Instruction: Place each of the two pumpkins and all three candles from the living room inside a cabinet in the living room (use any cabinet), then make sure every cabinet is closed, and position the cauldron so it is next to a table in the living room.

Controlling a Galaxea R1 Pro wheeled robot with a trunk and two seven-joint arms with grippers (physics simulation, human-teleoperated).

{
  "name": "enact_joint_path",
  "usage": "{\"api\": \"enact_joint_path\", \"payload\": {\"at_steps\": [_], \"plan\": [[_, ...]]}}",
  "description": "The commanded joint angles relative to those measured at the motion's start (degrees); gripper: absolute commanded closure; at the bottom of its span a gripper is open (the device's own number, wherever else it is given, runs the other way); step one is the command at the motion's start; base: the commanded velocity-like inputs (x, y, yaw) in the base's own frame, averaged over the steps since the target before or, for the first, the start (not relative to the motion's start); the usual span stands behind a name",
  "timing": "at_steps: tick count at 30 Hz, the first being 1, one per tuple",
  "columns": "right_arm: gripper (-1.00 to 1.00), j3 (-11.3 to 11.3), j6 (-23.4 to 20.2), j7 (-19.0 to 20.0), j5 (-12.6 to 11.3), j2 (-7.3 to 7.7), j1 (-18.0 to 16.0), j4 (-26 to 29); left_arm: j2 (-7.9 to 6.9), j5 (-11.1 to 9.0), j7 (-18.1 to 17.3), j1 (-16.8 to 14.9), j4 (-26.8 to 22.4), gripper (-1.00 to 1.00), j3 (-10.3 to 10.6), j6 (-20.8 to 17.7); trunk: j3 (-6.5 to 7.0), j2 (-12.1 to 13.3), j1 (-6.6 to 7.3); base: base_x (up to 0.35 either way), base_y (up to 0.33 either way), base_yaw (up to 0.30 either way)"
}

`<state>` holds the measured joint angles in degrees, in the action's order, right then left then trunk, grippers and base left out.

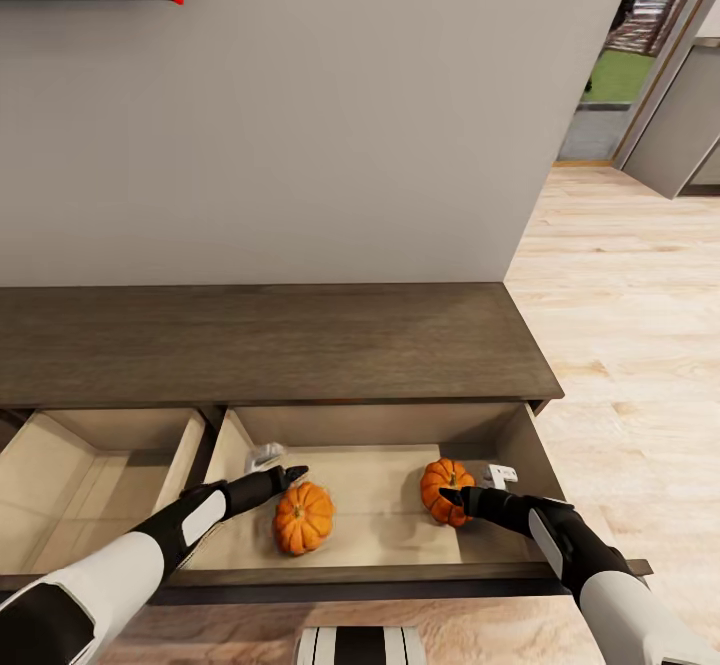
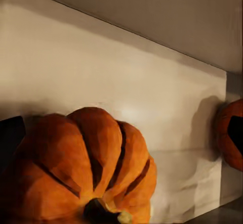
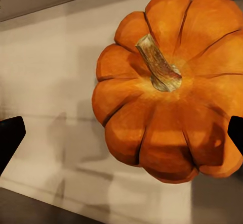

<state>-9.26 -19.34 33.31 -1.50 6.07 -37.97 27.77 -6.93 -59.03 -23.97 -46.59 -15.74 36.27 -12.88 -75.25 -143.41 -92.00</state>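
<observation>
The long dark-brown cabinet (image 1: 270, 340) stands against the wall with two drawers pulled out. Both orange pumpkins lie on the pale floor of the right drawer (image 1: 380, 490). The left pumpkin (image 1: 303, 517) (image 2: 81, 168) sits just under and beyond my left gripper (image 1: 292, 474) (image 2: 121, 138), which is open. The right pumpkin (image 1: 443, 490) (image 3: 167, 87) rests stem up at the tips of my right gripper (image 1: 456, 496) (image 3: 121, 135), whose fingers are spread wide and open. The candles, cauldron and table are out of view.
The left drawer (image 1: 90, 475) is open with a bare beige inside. Small whitish parts of my grippers show over the right drawer. A plain wall rises behind the cabinet. Light wood floor (image 1: 620, 345) runs to the right toward a doorway.
</observation>
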Motion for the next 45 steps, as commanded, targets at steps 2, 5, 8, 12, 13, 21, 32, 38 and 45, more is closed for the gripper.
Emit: {"api": "enact_joint_path", "payload": {"at_steps": [2, 5, 8, 12, 13, 21, 32, 38, 45], "plan": [[-1.0, 0.07, 0.0, 0.04, 0.0, 0.04, 0.0, 0.0, -0.61, 0.02, -0.08, 0.01, -0.69, -1.0, -1.35, -0.03, 0.0, 0.0, 0.0, 0.0, 0.0, 0.0], [-1.0, 0.11, 0.0, 0.08, 0.0, 0.01, 0.0, 0.0, -0.75, 0.05, -0.16, 0.01, -0.83, -1.0, -1.86, -0.04, 0.0, 0.0, 0.0, 0.0, 0.0, 0.0], [-1.0, 0.07, 0.0, 0.09, 0.0, -0.01, 0.0, 0.0, -0.7, -0.01, -0.29, 0.01, -0.99, -1.0, -1.98, -0.07, 0.0, 0.0, 0.0, 0.0, 0.0, 0.0], [-1.0, 0.11, 0.0, 0.09, 0.0, -0.01, 0.0, 0.0, 0.01, 0.11, -0.29, 0.02, -3.33, -1.0, -1.72, -0.38, 0.0, 0.0, 0.0, 0.0, 0.0, 0.0], [-1.0, 0.11, 0.0, 0.09, 0.0, -0.01, 0.0, 0.0, 0.66, 0.2, -0.26, 0.05, -3.51, -1.0, -1.66, -0.4, 0.0, 0.0, 0.0, 0.0, 0.0, 0.0], [-1.0, 0.12, 0.0, 0.24, 0.0, 0.02, 0.0, 0.0, 5.68, 0.58, 0.07, 0.69, -3.08, -1.0, -1.31, -0.22, 0.0, 0.0, 0.0, 0.0, 0.0, 0.0], [-1.0, 0.19, -0.02, 0.26, -0.01, 0.0, 0.0, -0.09, 5.78, 0.58, 0.02, 0.8, -3.08, -1.0, 1.76, -0.12, 0.0, 0.0, 0.0, 0.0, 0.0, 0.0], [-1.0, 0.37, -0.03, 0.26, 0.0, -0.09, 0.0, -0.09, 5.79, 0.58, -0.09, 0.8, -3.57, -1.0, 1.96, -0.13, 0.0, 0.0, 0.0, 0.0, 0.0, 0.0], [-1.0, 0.4, -0.08, 0.26, 0.0, -0.02, -0.01, -0.09, 6.85, 0.58, 0.49, 0.8, -2.9, -1.0, 2.25, -0.67, 1.11, 0.07, 0.13, 0.0, 0.0, 0.0]]}}
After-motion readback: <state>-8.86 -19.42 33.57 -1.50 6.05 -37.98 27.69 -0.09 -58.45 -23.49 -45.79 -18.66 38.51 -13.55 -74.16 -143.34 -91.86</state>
